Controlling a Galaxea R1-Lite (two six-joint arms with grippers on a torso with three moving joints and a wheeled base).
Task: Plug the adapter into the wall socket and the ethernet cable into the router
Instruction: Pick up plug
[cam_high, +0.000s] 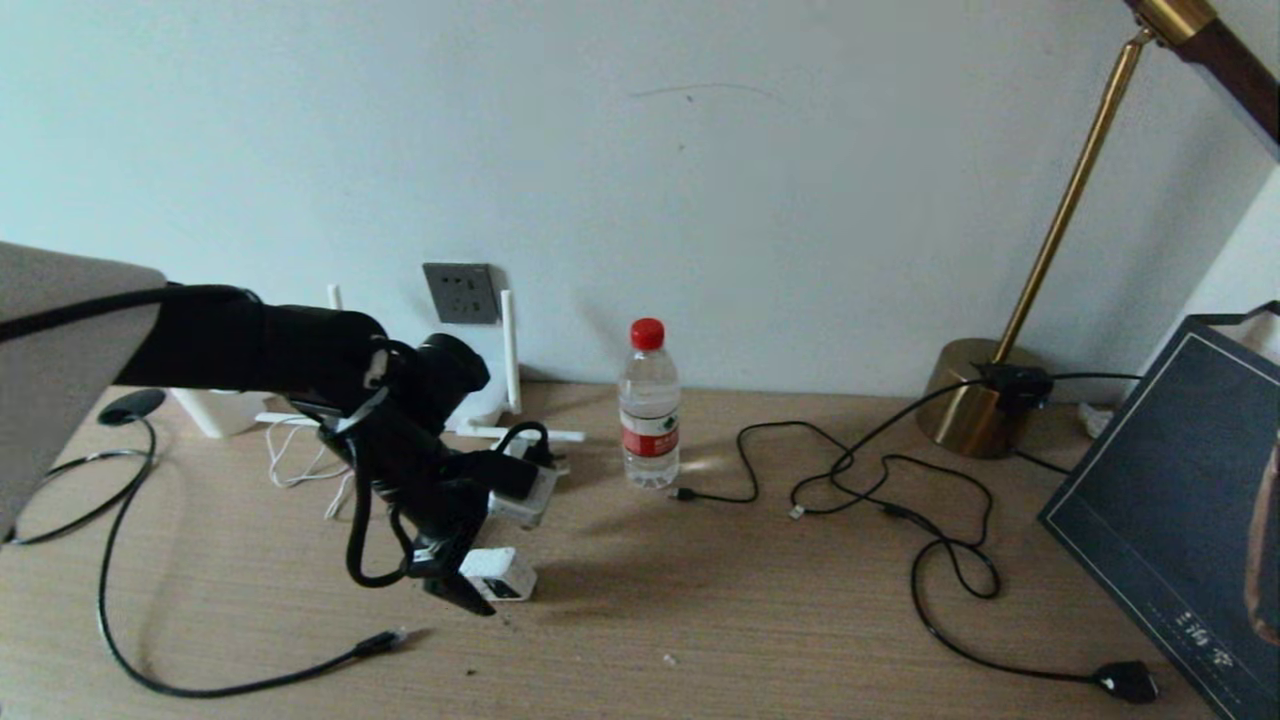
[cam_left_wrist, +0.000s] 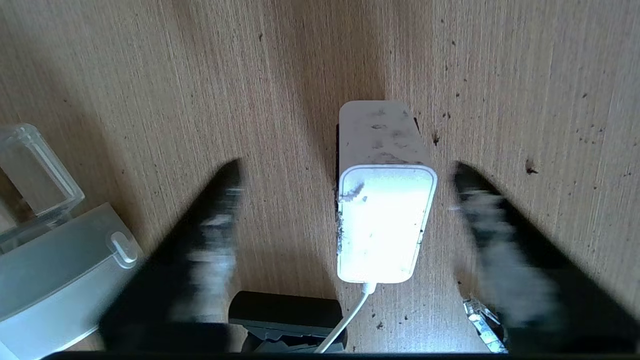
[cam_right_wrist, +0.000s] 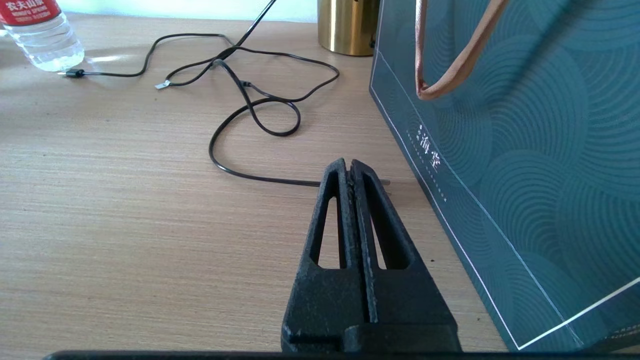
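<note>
The ethernet cable (cam_high: 130, 640) lies nearest on the wooden desk (cam_high: 700, 620), its clear clip tip (cam_high: 397, 634) pointing right, not yet touched. Just beyond it the left gripper (cam_left_wrist: 345, 200) hovers over the adapter (cam_left_wrist: 382, 220), fingers (cam_left_wrist: 215, 225) spread wide with one on each side of the white cube and neither touching it. The step in hand looks like the pickup of the adapter, and it is best done by centring the jaws across the cube's two long flat sides, lowering until the pads sit at mid-height, then closing squarely so it does not twist; its thin white cord (cam_left_wrist: 350, 315) trails back toward the arm and should stay out of the pinch. Farther back, the router (cam_high: 520, 495) sits partly hidden behind the arm, with antennas rising near the wall. The wall socket (cam_high: 461, 292) is mounted on the wall above it, so the adapter's pronged face probably needs turning toward it. The right gripper (cam_right_wrist: 350, 172) rests idle at the near right beside a dark gift bag (cam_right_wrist: 525, 150), fingers pressed together on nothing.
</note>
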